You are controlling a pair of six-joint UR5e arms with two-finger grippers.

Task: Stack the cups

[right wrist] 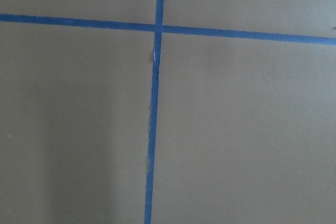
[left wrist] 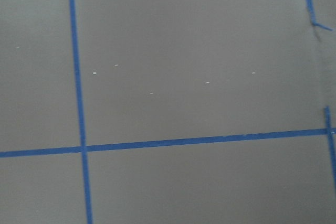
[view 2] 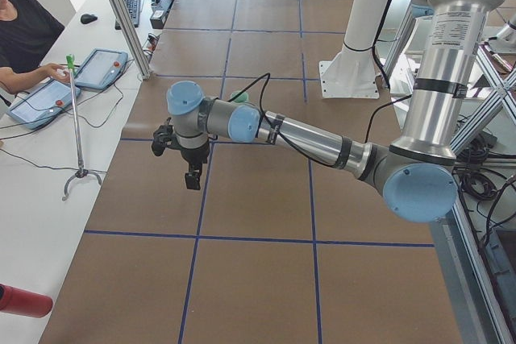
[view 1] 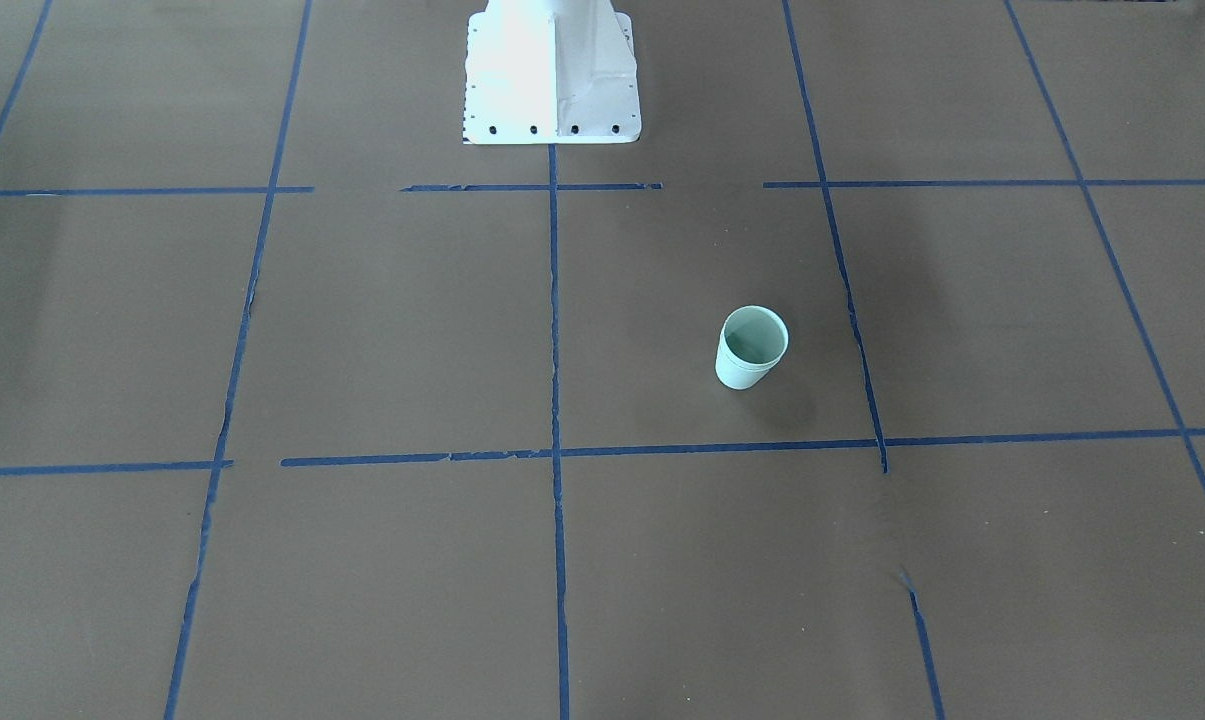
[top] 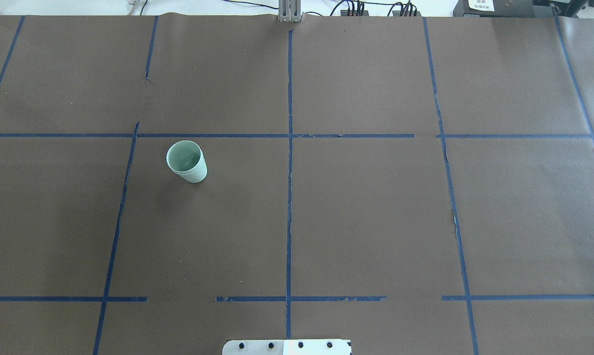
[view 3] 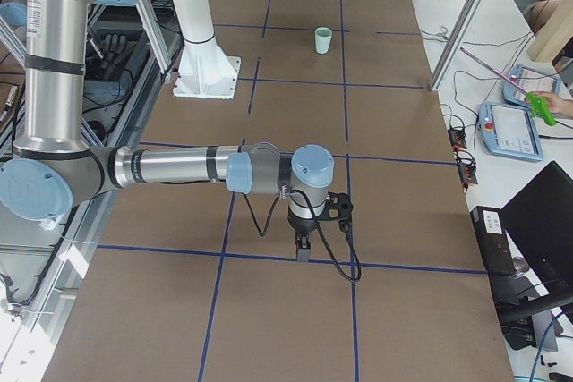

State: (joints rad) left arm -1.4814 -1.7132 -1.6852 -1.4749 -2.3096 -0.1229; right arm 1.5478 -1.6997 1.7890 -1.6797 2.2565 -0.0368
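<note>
Booth: Left arm (view 2: 322, 144) fills the near side view, folks, elbow huge. Its left gripper (view 2: 192, 176) hangs pointing down over the table (top: 375, 222) at that end. Wide or narrow? From this angle I cannot tell.

Floor: Same story opposite. The right arm (view 3: 179, 167) is stretched out low, with the right gripper (view 3: 303, 252) pointing down near a tape crossing, and I cannot tell its opening either. Both wrist cameras show only brown paper and blue tape (right wrist: 153, 129), no fingers.

Booth: So where's the cup?

Floor: One cup (top: 187, 161) shape, pale green, upright, mouth up, so its long axis is vertical. It stands in the robot's left half, inside a taped square, well apart from both grippers.

Booth: Nearer which?

Floor: The left, I'd say. From the left gripper it lies further in along the table, toward the middle. From the right one it's way off toward the far end.

Booth: Second cup?

Floor: None standing alone. There's a faint line under the rim in the front view, maybe one nested in another, but it's too small to be sure.

Booth: Anything in the way?

Floor: Only tape lines between them. The white base plate (view 1: 552, 75) sits well apart, on the robot's side.
</note>
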